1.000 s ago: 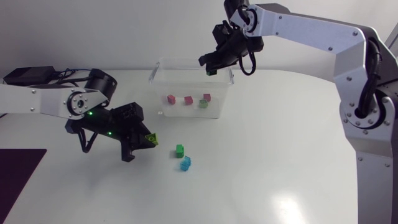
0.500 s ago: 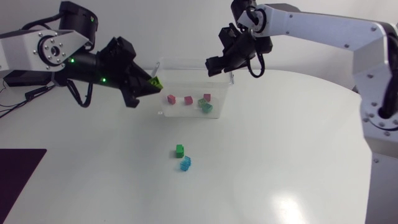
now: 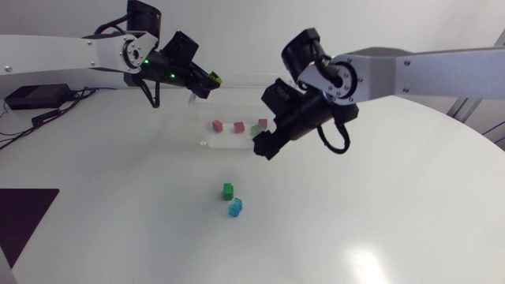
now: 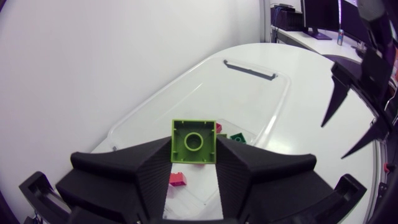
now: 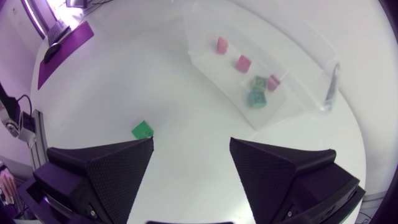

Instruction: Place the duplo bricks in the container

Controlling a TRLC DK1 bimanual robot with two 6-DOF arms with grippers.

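The clear container (image 3: 230, 139) is hard to trace against the white counter (image 3: 371, 213), and the right arm (image 3: 410, 71) covers its right end. The left pincer (image 4: 193, 152) grips a lime brick (image 4: 193, 141) from both sides, over the container's left end (pink and green bricks lie inside). The right pincer (image 5: 191, 144) gapes wide above bare counter in front of the container. A green brick (image 3: 228, 190) and a blue brick (image 3: 235, 207) sit just beside each other on open counter, well apart from every edge.

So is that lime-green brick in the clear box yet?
Not yet. The lime-green brick is clamped between the fingers of the left gripper, above the clear container.
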